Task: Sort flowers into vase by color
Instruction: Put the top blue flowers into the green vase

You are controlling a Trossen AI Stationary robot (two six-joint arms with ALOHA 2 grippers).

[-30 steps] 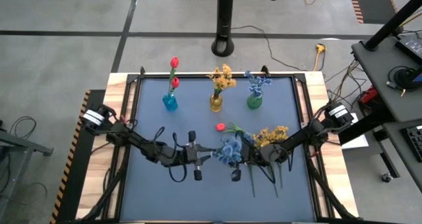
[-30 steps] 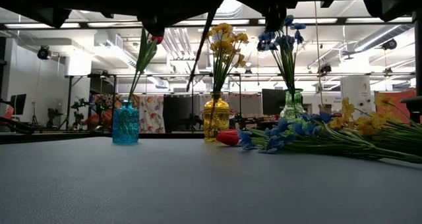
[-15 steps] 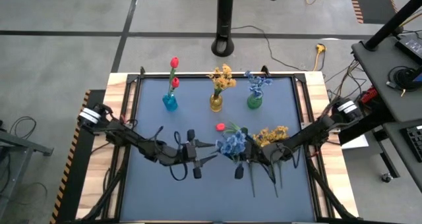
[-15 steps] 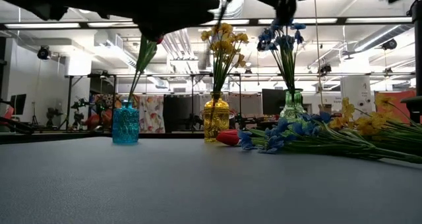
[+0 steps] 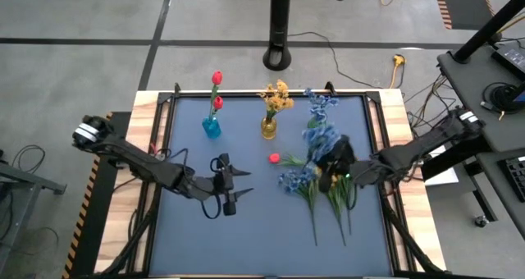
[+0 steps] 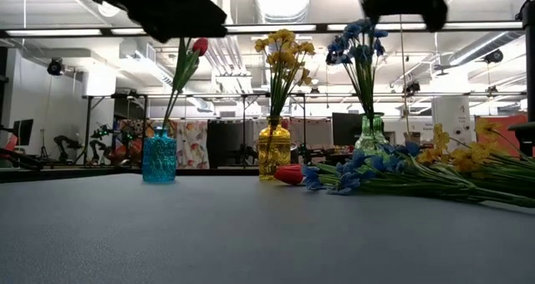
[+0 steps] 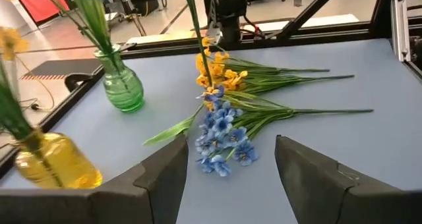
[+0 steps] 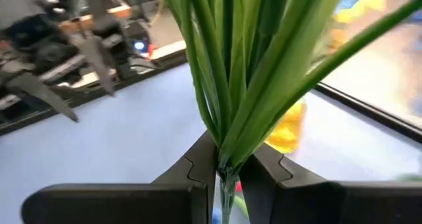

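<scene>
Right tool (image 8: 224,168) clamps blue sprig (image 5: 321,139) by stem, upright, blossoms up; left tool (image 5: 230,185) open.

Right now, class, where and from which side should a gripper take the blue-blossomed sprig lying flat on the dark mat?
Take the lying blue sprig by its bare green stem, from straight above, closing across it. There the stem lies flat and clear of the yellow sprigs beside it; the blossom end is crowded and soft.
</scene>
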